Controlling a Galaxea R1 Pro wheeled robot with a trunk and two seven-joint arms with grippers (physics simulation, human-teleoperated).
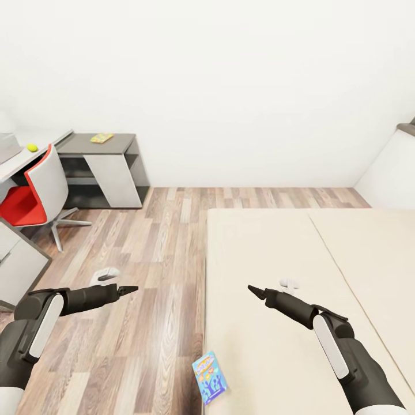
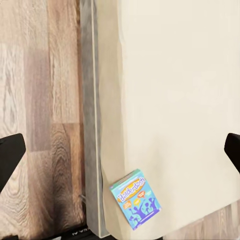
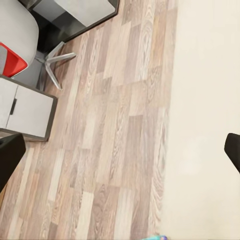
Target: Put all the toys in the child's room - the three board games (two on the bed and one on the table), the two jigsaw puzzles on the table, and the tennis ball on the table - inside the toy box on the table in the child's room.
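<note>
Light-blue board game (image 1: 210, 377) at the bed (image 1: 323, 259) edge — left claw (image 2: 120, 150) and right claw (image 3: 120, 150) spread apart (open plank floor (image 1: 155, 253) alongside)

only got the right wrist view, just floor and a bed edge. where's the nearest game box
observer: The light-blue game box lies on the bed's near corner, at the floor-side edge.
operator: left arm carrying anything
observer: No, the left gripper is empty, jaws wide apart.
operator: ball anywhere
observer: The tennis ball sits on the pale table, far left, beyond the red chair.
</note>
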